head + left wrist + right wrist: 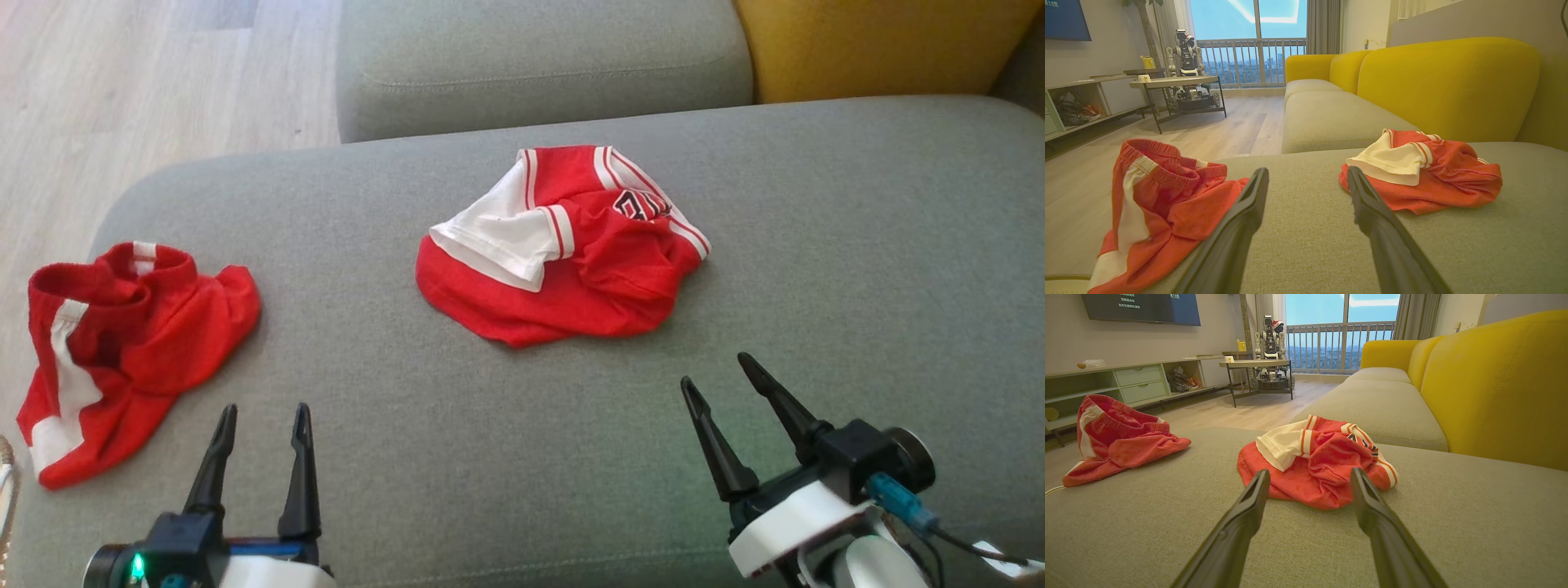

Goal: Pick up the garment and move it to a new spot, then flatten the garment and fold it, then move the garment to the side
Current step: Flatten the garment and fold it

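Nearest: left gripper (pixel 267 406) and right gripper (pixel 714 367) both hover well above the near grey seat cushion (pixel 490 474), jaws spread wide, nothing between them. Neither touches cloth. Just beyond the right gripper, mid-cushion, lies the red-and-white jersey (pixel 563 253), crumpled in a heap with a white sleeve turned over on top and part of a black print showing. The right wrist view frames it squarely between the fingers. Off to the robot's left, at the cushion's edge, a pair of red shorts (pixel 122 343) with a white side stripe, bunched, waistband up, well apart from the jersey. Judgement: first step, pick-up not yet begun; the jersey looks the likelier target, though I cannot be sure which garment is meant. The next move calls for the right arm to reach forward and down and pinch a raised fold or hem, taking cloth without snagging the cushion fabric. Farther: a second grey seat (pixel 539 65), the yellow backrest (pixel 882 41), pale wood floor (pixel 122 98). Far wall: a low cabinet (pixel 1106 381) with two shut drawers and, in the open compartment (pixel 1182 380) beside them, a dark tangle with something red, too small to name. A side table (pixel 1255 364) stands near another robot (pixel 1271 335) before the balcony railing.
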